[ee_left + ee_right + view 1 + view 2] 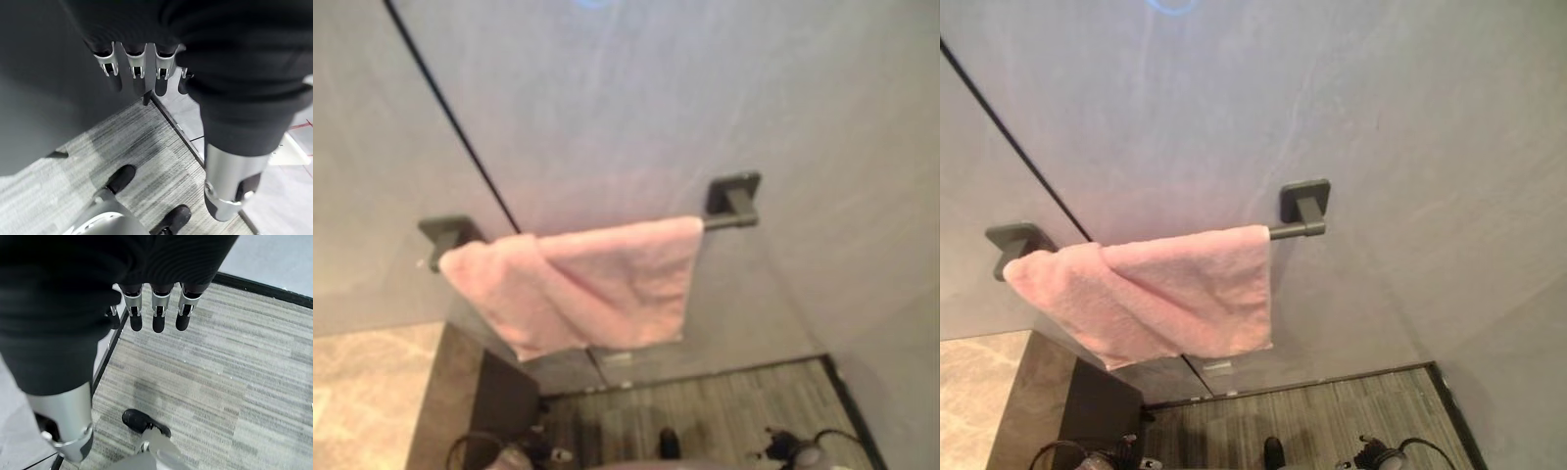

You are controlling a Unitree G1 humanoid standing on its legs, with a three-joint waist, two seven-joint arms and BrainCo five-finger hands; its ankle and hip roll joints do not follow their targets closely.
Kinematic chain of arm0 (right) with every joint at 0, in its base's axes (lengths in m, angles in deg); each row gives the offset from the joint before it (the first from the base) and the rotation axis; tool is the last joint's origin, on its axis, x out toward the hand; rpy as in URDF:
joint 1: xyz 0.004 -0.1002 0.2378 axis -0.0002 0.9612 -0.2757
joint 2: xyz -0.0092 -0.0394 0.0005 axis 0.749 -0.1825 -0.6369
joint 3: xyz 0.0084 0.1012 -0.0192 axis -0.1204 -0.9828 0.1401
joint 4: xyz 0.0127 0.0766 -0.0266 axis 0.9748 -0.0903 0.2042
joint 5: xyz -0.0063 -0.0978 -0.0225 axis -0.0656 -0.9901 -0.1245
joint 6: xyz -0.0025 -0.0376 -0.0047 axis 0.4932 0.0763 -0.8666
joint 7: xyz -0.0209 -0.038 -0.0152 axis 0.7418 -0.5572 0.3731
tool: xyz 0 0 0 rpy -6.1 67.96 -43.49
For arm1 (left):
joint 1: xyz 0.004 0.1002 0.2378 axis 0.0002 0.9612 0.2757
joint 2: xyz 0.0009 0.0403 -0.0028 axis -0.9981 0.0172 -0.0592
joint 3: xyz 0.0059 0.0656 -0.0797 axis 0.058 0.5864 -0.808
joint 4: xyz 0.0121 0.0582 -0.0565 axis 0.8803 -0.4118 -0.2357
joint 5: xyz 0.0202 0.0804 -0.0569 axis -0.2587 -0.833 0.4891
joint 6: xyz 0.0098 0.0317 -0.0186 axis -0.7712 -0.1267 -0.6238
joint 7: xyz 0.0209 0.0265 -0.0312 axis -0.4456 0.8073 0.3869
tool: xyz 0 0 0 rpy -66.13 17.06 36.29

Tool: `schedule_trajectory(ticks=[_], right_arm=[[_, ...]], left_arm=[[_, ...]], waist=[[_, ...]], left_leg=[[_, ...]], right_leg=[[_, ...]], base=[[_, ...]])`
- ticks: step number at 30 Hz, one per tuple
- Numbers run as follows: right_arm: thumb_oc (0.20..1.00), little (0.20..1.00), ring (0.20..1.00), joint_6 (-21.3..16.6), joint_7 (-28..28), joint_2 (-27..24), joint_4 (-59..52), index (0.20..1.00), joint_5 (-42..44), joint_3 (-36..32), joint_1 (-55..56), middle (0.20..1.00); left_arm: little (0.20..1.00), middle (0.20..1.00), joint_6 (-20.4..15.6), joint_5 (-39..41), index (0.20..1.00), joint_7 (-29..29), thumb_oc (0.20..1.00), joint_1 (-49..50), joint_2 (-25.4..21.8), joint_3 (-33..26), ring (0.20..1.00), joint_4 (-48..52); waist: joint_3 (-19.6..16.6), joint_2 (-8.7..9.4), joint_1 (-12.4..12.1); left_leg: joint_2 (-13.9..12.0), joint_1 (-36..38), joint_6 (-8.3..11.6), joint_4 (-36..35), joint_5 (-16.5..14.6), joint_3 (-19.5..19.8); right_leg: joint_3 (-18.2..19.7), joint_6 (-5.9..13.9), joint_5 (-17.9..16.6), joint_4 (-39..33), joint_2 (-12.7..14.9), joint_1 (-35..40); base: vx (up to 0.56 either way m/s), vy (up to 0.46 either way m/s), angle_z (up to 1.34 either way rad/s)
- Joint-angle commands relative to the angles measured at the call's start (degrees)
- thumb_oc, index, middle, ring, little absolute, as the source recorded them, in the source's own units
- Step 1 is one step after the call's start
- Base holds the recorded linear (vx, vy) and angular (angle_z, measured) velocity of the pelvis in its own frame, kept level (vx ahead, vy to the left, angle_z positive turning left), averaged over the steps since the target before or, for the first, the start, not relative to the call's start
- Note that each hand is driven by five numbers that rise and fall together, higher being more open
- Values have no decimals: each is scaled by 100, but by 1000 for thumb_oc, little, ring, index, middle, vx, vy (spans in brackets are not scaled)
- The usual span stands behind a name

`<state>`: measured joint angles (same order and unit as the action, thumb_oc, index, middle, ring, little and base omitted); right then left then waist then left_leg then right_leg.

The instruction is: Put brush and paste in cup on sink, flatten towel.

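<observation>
A pink towel (582, 284) hangs over a dark wall bar (729, 221), bunched toward the bar's left end, with one corner folded across it at a slant and its lower edge uneven. The bar's right end is bare. My left hand (136, 66) hangs low over the floor, well below the towel, with straight fingers and nothing in it. Down by the floor too, my right hand (155, 313) has its fingers straight and holds nothing.
The bar sits on two dark square mounts (1304, 201) on a grey wall. A stone counter top (362, 392) with a dark side panel (504, 397) stands at the lower left. Grey striped flooring (234, 382) lies below, with a dark strip along the wall.
</observation>
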<state>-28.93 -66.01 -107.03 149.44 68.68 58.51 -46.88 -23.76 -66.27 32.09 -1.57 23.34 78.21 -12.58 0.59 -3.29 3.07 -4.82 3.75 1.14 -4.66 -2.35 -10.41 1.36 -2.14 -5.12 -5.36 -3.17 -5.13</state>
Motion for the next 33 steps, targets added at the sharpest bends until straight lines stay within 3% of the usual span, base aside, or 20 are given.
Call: schedule_trajectory(ticks=[1, 3, 4, 5, 6, 7, 8, 10, 13, 23, 29, 31, 33], right_arm=[[1000, 1000, 1000, -119, 12, 29, 244, 1000, 33, 65, 21, 1000], [1000, 1000, 1000, -125, 20, 32, 239, 1000, 50, 28, 69, 1000], [1000, 1000, 1000, -151, 31, 41, 219, 1000, 138, -71, 185, 1000], [1000, 1000, 1000, -164, 38, 40, 215, 1000, 188, -128, 240, 1000], [1000, 1000, 1000, -145, 49, 59, 227, 1000, 177, -120, 258, 1000], [1000, 1000, 1000, -153, 58, 65, 256, 1000, 147, -45, 253, 1000], [1000, 1000, 1000, -183, 72, 70, 238, 1000, 114, -21, 256, 1000], [1000, 1000, 1000, -176, 118, 119, 289, 1000, 40, -71, 355, 1000], [1000, 1000, 1000, -206, 104, 140, 279, 1000, 178, -224, 374, 1000], [1000, 1000, 1000, -212, 201, 399, 218, 1000, 136, -110, 459, 1000], [1000, 1000, 1000, -239, 176, 391, 47, 1000, 86, 0, 265, 1000], [1000, 1000, 1000, -249, 177, 434, -2, 1000, 125, 66, 157, 1000], [1000, 1000, 1000, -263, 181, 461, 16, 1000, 158, 92, 162, 1000]], left_arm=[[1000, 1000, -115, 111, 1000, 13, 1000, -113, -295, -181, 1000, -291], [1000, 1000, -114, 119, 1000, 22, 1000, -115, -325, -204, 1000, -306], [1000, 1000, -123, 126, 1000, 36, 1000, -163, -406, -234, 1000, -297], [1000, 1000, -126, 88, 1000, 22, 1000, -170, -432, -241, 1000, -285], [1000, 1000, -126, 85, 1000, 32, 1000, -127, -457, -320, 1000, -314], [1000, 1000, -163, 120, 1000, 59, 1000, -124, -482, -352, 1000, -375], [1000, 1000, -172, 152, 1000, 42, 1000, -129, -467, -357, 1000, -390], [1000, 1000, -182, 185, 1000, 1, 1000, -38, -475, -404, 1000, -496], [1000, 1000, -195, 207, 1000, -7, 1000, 40, -430, -512, 1000, -590], [1000, 1000, -274, 120, 1000, -74, 1000, 139, -424, -471, 1000, -542], [1000, 1000, -344, -215, 1000, 9, 1000, -58, -459, -90, 1000, -343], [1000, 1000, -351, -120, 1000, 38, 1000, -134, -500, -88, 1000, -309], [1000, 1000, -333, -92, 1000, 53, 1000, -105, -489, -128, 1000, -338]], waist=[[62, 554, 116], [105, 596, 172], [156, 689, 296], [121, 710, 389], [120, 717, 312], [164, 727, 189], [147, 706, 199], [34, 689, 253], [40, 664, 206], [129, 629, 138], [316, 585, 145], [381, 572, 136], [378, 569, 56]], left_leg=[[-196, -97, 265, -34, 269, -17], [-221, -109, 307, -34, 368, -71], [-271, -236, 292, -34, 565, -525], [-186, -288, 191, -34, 406, -898], [39, -333, 42, 51, 135, -560], [306, -458, -60, 200, 3, 250], [390, -491, -95, 107, -36, 530], [420, -421, -155, -33, -102, 551], [597, -402, -268, -33, -154, 957], [728, -304, -435, 29, -298, 846], [869, -821, -653, 294, -410, 531], [832, -958, -697, 430, -423, 512], [812, -939, -705, 524, -482, 476]], right_leg=[[-43, 116, 1094, 36, 188, 590], [-134, 66, 1087, 36, 180, 643], [-279, 13, 1104, 93, 183, 614], [-354, 66, 1148, 122, 222, 565], [-281, 140, 1133, 119, 195, 527], [-162, 168, 1057, 80, 149, 503], [-191, 185, 1007, 43, 152, 484], [-148, 226, 975, 36, 144, 486], [-26, 252, 984, 36, 140, 503], [285, 341, 923, 36, 224, 513], [934, 702, 417, 36, 280, -118], [1174, 731, 499, 346, 187, -311], [843, 569, 877, 682, 182, -206]], base=[[16, -157, 7], [-9, -120, 14], [-30, -80, 28], [-15, -63, 61], [7, 31, 121], [2, 31, 108], [17, 28, 33], [72, 51, -68], [59, 93, -28], [26, 139, -27], [-125, 212, -35], [-114, 53, -73], [-12, -42, -23]])
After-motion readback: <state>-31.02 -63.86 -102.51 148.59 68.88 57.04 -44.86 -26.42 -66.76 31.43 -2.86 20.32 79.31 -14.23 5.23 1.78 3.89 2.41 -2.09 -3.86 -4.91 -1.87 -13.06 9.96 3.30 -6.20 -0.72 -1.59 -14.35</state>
